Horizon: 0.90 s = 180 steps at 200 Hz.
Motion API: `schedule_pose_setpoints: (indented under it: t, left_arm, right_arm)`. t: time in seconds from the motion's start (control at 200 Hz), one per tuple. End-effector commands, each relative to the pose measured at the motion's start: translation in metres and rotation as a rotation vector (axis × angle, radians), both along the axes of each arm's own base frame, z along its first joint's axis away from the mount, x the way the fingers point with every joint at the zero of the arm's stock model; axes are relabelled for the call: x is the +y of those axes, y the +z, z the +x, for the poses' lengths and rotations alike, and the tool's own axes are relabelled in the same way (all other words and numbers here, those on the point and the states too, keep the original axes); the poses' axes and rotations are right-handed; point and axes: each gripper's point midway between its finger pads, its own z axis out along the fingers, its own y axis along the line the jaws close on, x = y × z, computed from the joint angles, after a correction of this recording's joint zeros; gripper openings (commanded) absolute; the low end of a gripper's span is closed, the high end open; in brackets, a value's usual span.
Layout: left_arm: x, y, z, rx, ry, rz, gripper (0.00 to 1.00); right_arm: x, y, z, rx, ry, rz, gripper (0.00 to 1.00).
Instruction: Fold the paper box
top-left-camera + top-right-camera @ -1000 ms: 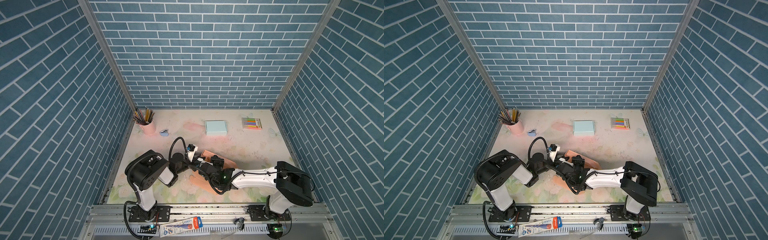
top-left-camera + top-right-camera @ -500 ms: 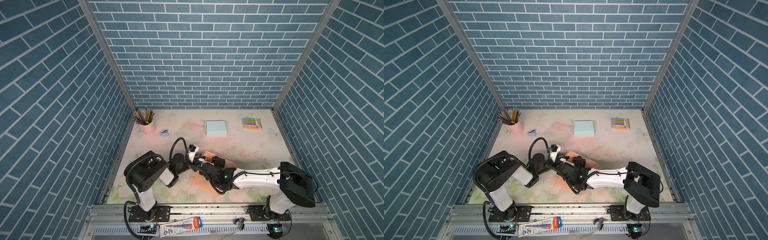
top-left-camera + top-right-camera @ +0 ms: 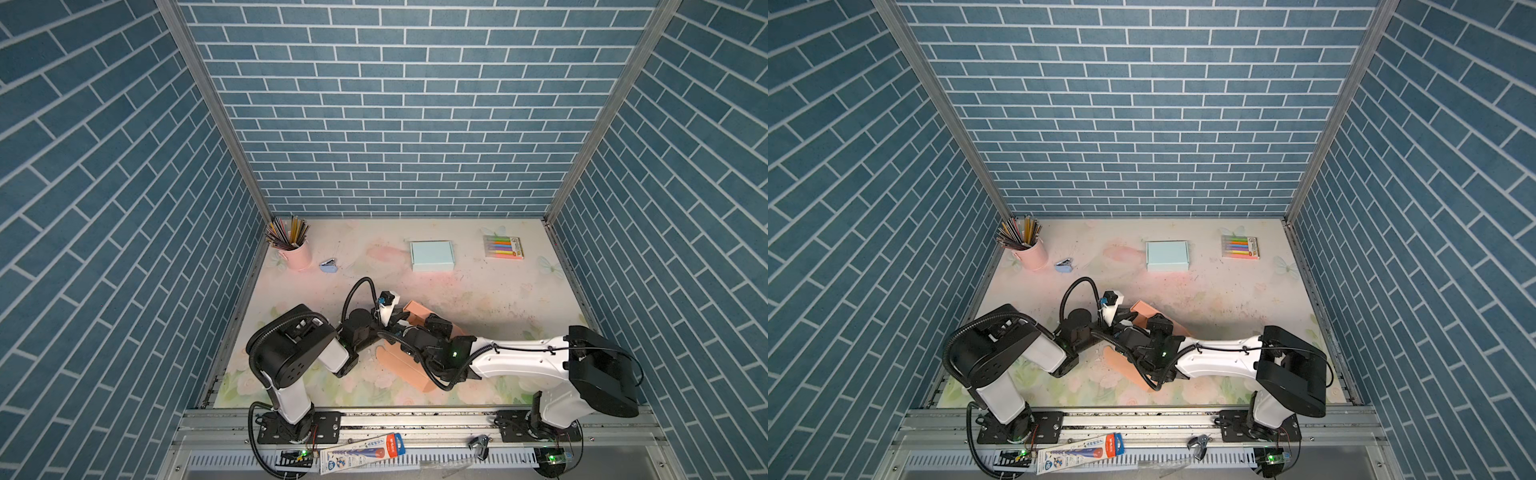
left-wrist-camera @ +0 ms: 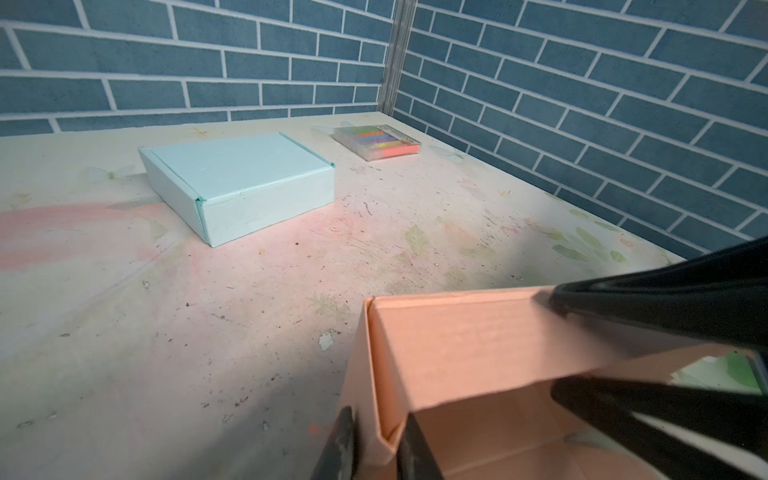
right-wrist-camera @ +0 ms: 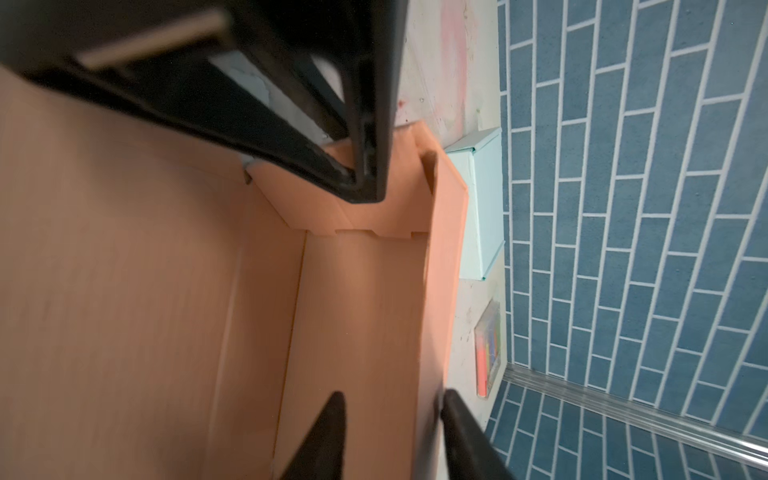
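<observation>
1. A salmon paper box [image 3: 405,368] is sitting open-topped on the floral worktop [image 3: 498,307], toward the front edge and a little left of its middle. Both robot arms are meeting over it in both top views.
2. The left gripper [image 4: 376,419] is pinching the box at one corner. One finger [image 4: 343,444] is lying outside the folded end wall and its mate is pressing from inside.
3. The right gripper [image 5: 392,395] is standing with its fingers parted astride the long side wall facing the rear edge, and is clamping nothing. Its inner finger is hanging clear of the cardboard above the box floor.
4. In the right wrist view, that side wall is standing upright. The end wall's tabs are showing along the floor crease.
5. Behind the action, a light-blue closed box [image 3: 431,255] is lying near the middle of the rear edge. A pack of coloured markers [image 3: 503,247] is lying toward the rear right corner. A pink cup of pencils [image 3: 299,257] is standing in the rear left corner.
</observation>
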Motion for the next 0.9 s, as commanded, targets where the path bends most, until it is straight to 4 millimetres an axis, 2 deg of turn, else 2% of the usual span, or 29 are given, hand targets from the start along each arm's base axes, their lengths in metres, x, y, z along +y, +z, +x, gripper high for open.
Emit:
schedule_pose_setpoints:
  t: [0.0, 0.14, 0.355, 0.535, 0.66, 0.795, 0.895]
  left_arm:
    - [-0.002, 0.001, -0.003, -0.026, -0.004, 0.026, 0.2]
    - [-0.003, 0.002, -0.003, -0.031, -0.005, 0.03, 0.18]
    - [-0.003, -0.002, -0.002, -0.028, -0.002, 0.046, 0.17]
    - [-0.005, -0.002, -0.001, -0.027, -0.002, 0.049, 0.17]
    - [-0.005, -0.002, 0.0, -0.029, 0.001, 0.056, 0.17]
    - [-0.005, -0.001, 0.0, -0.033, 0.004, 0.062, 0.17]
    - [-0.006, -0.002, 0.0, -0.033, 0.006, 0.066, 0.17]
  right_arm:
    - [0.019, 0.021, -0.008, 0.038, 0.018, 0.174, 0.48]
    - [0.018, 0.027, -0.011, 0.051, 0.022, 0.22, 0.58]
    - [0.015, 0.035, -0.017, 0.086, 0.022, 0.303, 0.64]
    - [0.021, 0.072, -0.033, 0.166, 0.061, 0.53, 0.69]
    - [0.016, 0.1, -0.037, 0.233, 0.068, 0.719, 0.72]
    - [-0.002, 0.119, -0.014, 0.355, -0.016, 0.953, 0.74]
    - [-0.018, 0.117, 0.01, 0.503, -0.104, 1.101, 0.76]
